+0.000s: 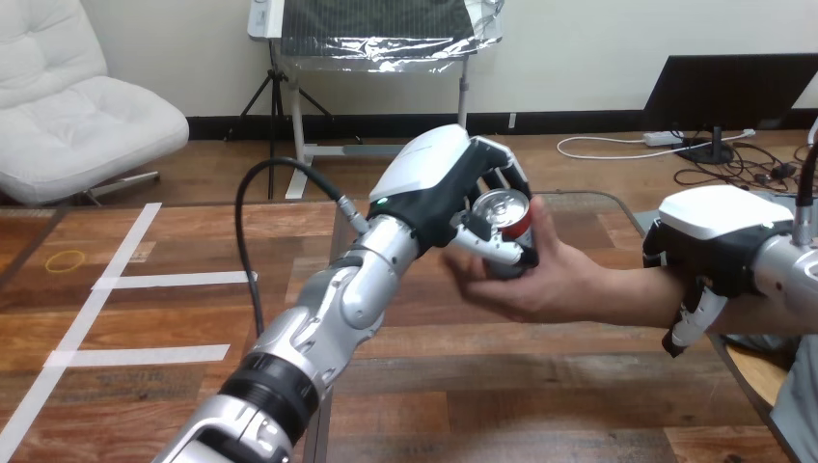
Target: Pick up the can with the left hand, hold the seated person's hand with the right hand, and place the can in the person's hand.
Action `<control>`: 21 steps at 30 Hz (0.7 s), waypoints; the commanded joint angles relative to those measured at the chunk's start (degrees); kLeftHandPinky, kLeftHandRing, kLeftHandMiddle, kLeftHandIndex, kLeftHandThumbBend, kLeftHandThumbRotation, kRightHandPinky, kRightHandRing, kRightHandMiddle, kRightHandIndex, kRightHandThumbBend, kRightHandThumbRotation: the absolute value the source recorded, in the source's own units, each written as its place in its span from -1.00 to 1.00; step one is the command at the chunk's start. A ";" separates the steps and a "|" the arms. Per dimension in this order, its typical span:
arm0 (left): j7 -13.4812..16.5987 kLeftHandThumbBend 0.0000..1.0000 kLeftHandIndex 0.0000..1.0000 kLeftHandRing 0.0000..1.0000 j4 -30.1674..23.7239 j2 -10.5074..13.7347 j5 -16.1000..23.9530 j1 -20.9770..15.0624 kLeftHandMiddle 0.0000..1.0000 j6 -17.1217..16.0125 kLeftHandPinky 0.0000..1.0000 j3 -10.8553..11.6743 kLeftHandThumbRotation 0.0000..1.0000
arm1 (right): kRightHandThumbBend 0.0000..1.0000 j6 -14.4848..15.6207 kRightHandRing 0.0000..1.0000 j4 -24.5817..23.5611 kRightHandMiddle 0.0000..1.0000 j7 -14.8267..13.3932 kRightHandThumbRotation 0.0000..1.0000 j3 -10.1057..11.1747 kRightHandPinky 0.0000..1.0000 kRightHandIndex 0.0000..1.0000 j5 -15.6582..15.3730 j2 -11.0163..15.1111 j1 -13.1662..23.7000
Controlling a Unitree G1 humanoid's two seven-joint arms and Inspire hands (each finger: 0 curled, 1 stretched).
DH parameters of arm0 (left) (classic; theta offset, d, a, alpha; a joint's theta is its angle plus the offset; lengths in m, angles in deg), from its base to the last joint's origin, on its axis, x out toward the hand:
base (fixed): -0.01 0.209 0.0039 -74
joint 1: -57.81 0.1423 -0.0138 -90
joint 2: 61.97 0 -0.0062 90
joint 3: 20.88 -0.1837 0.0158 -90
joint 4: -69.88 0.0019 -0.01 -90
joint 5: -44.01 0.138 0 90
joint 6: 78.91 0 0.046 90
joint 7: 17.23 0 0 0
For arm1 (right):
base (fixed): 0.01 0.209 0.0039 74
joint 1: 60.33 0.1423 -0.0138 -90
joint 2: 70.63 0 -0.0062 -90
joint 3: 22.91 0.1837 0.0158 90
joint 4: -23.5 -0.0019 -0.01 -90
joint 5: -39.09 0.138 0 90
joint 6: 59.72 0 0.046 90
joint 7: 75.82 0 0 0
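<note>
My left hand [439, 188] is wrapped round the can [506, 210], its top tipped toward me, right above the person's hand [540, 285]. Right hand [719, 241] sits on their forearm [627, 294]; can't tell if it grips.

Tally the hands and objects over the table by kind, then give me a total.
robot hands: 2 (left hand, right hand)
person's hand: 1
can: 1
Total: 4
</note>
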 commanded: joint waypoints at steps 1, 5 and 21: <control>2.24 0.29 -0.02 -0.16 1.40 -1.91 0.52 -8.67 -0.04 -2.45 -0.26 -0.56 -1.00 | 0.53 1.12 -0.20 -4.59 -0.07 0.39 -1.00 3.84 -0.33 -0.02 0.99 -0.12 9.37; 2.48 0.28 -0.03 -0.14 2.15 -3.09 0.79 -9.34 -0.03 -2.41 -0.24 -1.21 -1.00 | 0.53 1.43 -0.19 -5.05 -0.06 0.88 -1.00 3.87 -0.33 -0.02 1.02 -0.44 9.91; 1.72 0.24 -0.04 -0.13 1.70 -6.17 1.25 -9.28 -0.04 -1.37 -0.16 -2.99 -1.00 | 0.55 0.60 -0.22 -4.67 -0.08 0.50 -1.00 3.55 -0.37 -0.04 0.65 -0.26 10.73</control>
